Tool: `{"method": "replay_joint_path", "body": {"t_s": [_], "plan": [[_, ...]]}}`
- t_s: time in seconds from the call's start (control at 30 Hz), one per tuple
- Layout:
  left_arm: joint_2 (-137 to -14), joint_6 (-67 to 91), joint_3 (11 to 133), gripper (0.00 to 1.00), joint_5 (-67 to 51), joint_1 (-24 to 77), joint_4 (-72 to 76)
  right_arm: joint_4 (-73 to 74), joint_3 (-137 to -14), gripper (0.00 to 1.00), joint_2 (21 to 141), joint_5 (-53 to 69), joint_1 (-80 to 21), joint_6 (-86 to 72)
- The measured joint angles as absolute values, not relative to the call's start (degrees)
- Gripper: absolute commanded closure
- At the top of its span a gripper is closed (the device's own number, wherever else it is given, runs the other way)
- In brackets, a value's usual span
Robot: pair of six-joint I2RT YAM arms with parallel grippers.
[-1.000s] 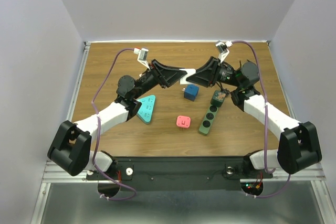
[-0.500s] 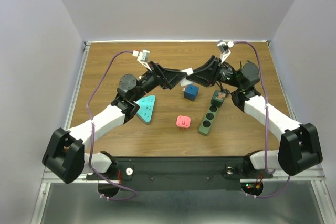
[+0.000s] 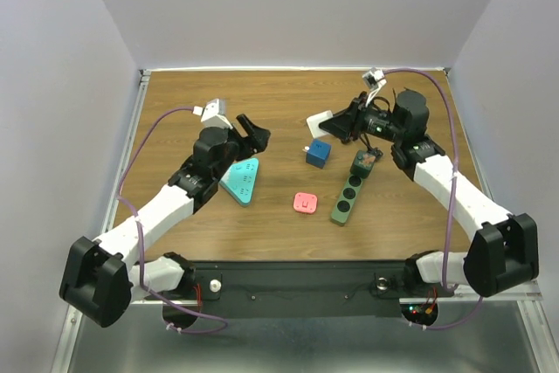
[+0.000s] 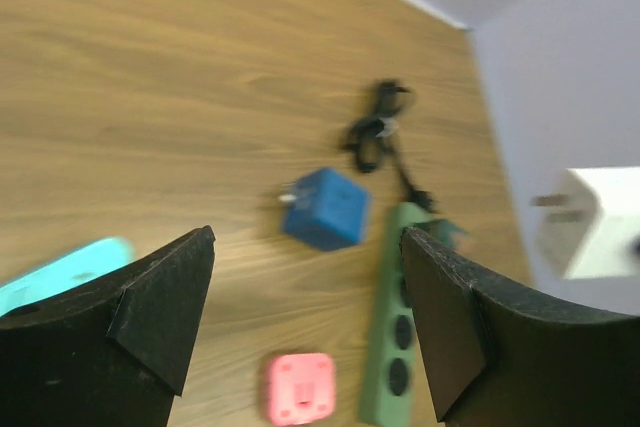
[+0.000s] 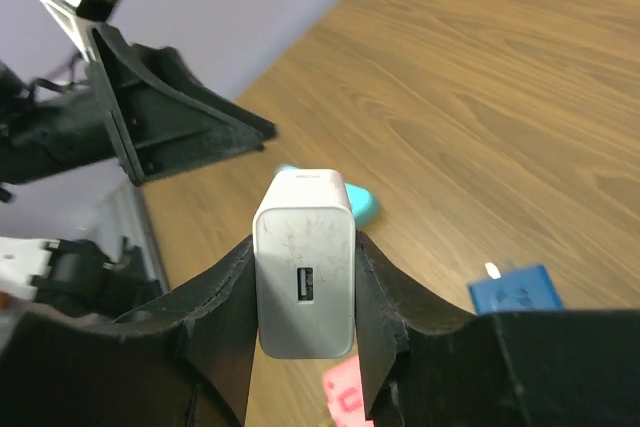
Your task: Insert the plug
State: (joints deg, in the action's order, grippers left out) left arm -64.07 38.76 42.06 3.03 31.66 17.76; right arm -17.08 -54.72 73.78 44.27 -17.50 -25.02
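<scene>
We see the left pincer [image 3: 254, 130] open, nothing between its fingers, with the teal wedge [image 3: 242, 179] just in front of it on the table [image 3: 175, 102]. To its right, the right pincer [image 3: 330, 124] grips the white plug [image 5: 303, 257] by its sides. The green power strip [image 3: 349, 191] lies near, toward that arm's base.

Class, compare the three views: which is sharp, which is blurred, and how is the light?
Top view: even light, sharp, only faint shadows. Left wrist: blurred, blue cube smeared. Right wrist: charger crisp, no glare.
</scene>
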Motion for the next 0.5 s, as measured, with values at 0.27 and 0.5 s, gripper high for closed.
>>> {"method": "replay_joint_path", "body": {"t_s": [0.27,0.5], "plan": [[-64.1,38.5,35.6,0.14,10.0,23.5,8.0,-3.2,-58.0,0.99,77.7,34.8,-22.8,-12.4],[-63.7,38.4,35.2,0.13,13.5,23.4,4.1,4.2,-64.2,1.0,87.8,27.2,-31.2,-5.0]]}}
